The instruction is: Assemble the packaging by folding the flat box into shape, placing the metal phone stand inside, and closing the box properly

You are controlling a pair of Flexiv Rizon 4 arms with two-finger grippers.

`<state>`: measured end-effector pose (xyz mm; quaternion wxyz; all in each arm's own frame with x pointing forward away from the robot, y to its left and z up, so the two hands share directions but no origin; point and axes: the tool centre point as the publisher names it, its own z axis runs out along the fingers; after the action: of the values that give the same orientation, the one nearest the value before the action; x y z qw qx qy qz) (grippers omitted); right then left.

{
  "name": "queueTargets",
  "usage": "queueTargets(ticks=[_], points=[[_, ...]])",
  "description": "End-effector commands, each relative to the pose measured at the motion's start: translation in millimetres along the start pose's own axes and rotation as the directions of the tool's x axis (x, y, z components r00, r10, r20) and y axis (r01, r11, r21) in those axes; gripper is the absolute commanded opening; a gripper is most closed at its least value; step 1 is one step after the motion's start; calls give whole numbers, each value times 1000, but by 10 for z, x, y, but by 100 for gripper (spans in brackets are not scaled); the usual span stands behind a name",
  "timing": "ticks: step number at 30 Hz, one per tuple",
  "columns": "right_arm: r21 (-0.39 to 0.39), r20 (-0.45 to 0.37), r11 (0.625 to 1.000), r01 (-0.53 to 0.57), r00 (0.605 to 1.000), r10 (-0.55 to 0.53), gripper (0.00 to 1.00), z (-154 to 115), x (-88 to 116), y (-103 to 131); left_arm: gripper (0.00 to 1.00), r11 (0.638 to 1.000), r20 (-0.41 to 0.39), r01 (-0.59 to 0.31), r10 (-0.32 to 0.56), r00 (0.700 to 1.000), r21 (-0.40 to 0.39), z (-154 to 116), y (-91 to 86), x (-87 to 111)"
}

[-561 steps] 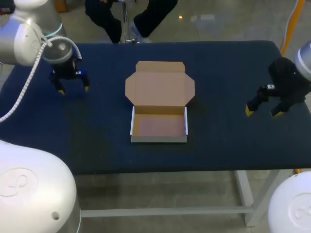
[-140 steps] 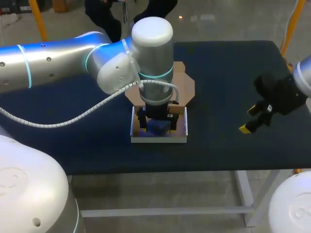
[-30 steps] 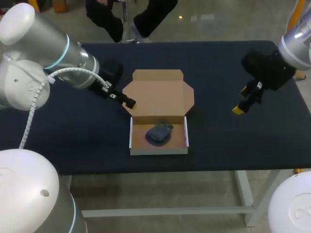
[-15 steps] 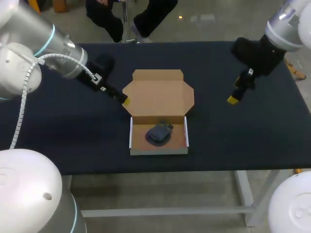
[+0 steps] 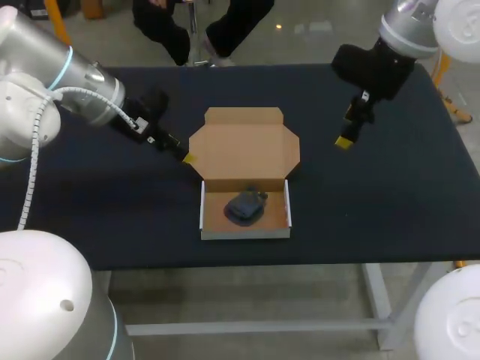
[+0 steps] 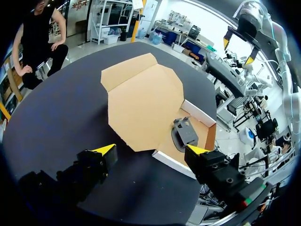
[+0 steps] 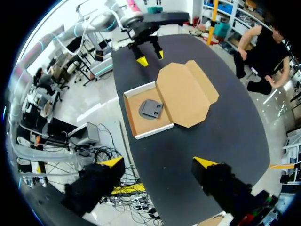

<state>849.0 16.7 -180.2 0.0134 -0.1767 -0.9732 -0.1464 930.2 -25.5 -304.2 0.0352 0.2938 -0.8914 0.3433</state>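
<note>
Phone stand (image 5: pixel 244 206) lies inside the open cardboard box (image 5: pixel 244 146); left end effector (image 6: pixel 150 149), spread wide, sits beside the box, right end effector (image 7: pixel 158 162), equally wide, farther off.

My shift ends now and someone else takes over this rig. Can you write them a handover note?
Left gripper: open, empty, low by the lid's left edge.
Right gripper: open, empty, raised over the table, right of the box.
Box: folded into shape; lid lies open flat behind the tray.
Phone stand: inside the tray.
Left to do: fold the lid over and close it.
</note>
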Motion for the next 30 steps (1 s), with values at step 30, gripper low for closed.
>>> queueTargets(ticks=[30], points=[[110,-46,990,89,995,-84,100,44,-213,435,91,990,-268,-19,57,962,141,552,-215,-362]])
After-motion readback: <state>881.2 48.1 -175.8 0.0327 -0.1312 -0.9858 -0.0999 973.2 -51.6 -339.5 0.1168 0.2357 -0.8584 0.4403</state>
